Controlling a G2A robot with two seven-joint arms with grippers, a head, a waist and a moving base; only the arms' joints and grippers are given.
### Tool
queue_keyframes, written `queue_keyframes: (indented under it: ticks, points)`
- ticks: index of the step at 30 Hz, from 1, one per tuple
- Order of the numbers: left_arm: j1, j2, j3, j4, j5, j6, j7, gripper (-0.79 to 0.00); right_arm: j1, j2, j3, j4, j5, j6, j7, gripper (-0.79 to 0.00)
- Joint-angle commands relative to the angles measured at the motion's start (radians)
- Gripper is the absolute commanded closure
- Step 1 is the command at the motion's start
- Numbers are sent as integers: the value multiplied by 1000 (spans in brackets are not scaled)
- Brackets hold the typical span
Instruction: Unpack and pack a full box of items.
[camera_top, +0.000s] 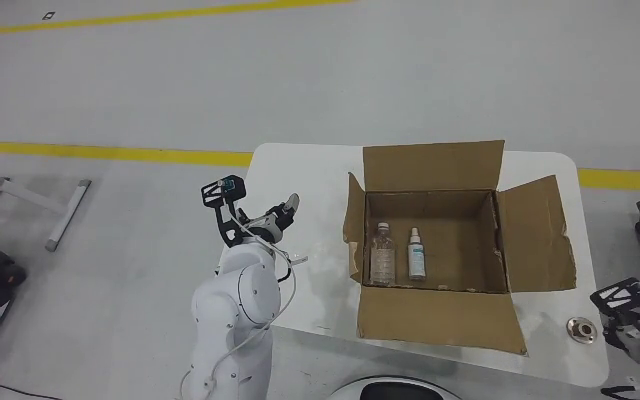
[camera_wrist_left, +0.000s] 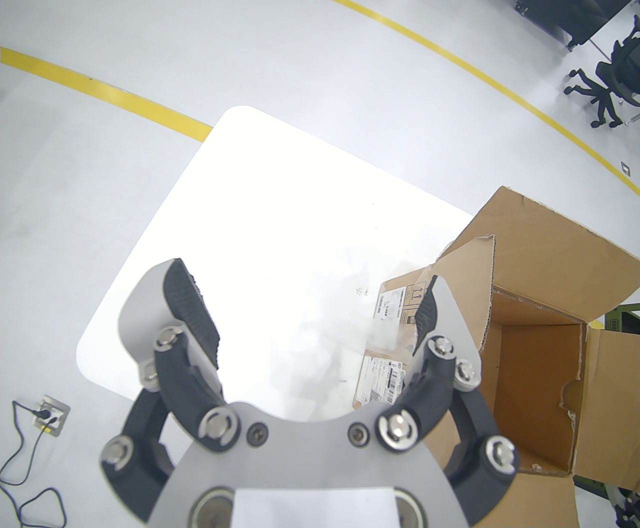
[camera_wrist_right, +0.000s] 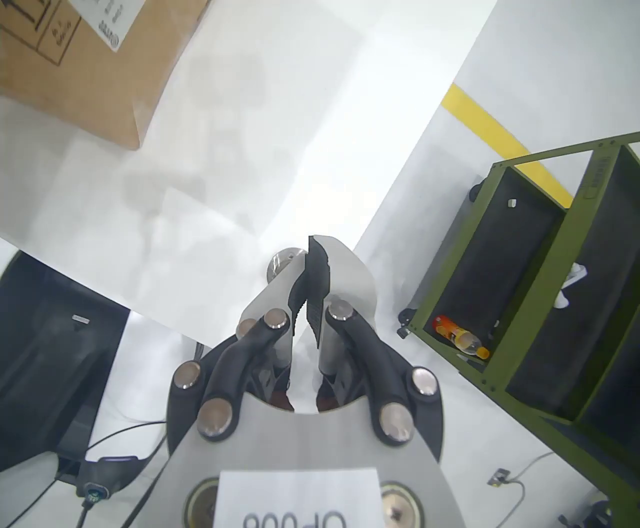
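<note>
Box (camera_top: 440, 318): open on the table (camera_top: 300, 170), flaps spread.
Bottles: clear bottle (camera_top: 383, 254) and spray bottle (camera_top: 417, 254) lie side by side inside, near its left wall.
Left pincer (camera_wrist_left: 305, 300): wide, empty, above the table's left part.
Right pincer (camera_wrist_right: 307, 280): pressed together, empty, beside a metal disc (camera_wrist_right: 280, 262).

Industrial hall; yellow floor lines (camera_top: 120, 153); green cart (camera_wrist_right: 575, 225).

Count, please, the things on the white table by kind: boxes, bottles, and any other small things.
Open brown cardboard box: 1
Bottles in the box: 2 (clear plastic bottle with white cap; slim white spray bottle with pale blue label)
Small round silver metal piece: 1
Total: 4
</note>
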Motion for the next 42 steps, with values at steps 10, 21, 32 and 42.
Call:
queue_keyframes:
  ticks: [10, 21, 32, 42]
  points:
    - [0, 0, 0, 0, 0, 0, 0, -785, -8, -2, -5, 6, -10, 16, -20, 0]
    - [0, 0, 0, 0, 0, 0, 0, -785, 94, 6, -84, 81, -35, 54, 64, 0]
    - [0, 0, 0, 0, 0, 0, 0, -785, 168, 17, -136, 135, -74, 49, 167, -292]
    - [0, 0, 0, 0, 0, 0, 0, -785, 164, 23, -134, 156, -87, 47, 176, -320]
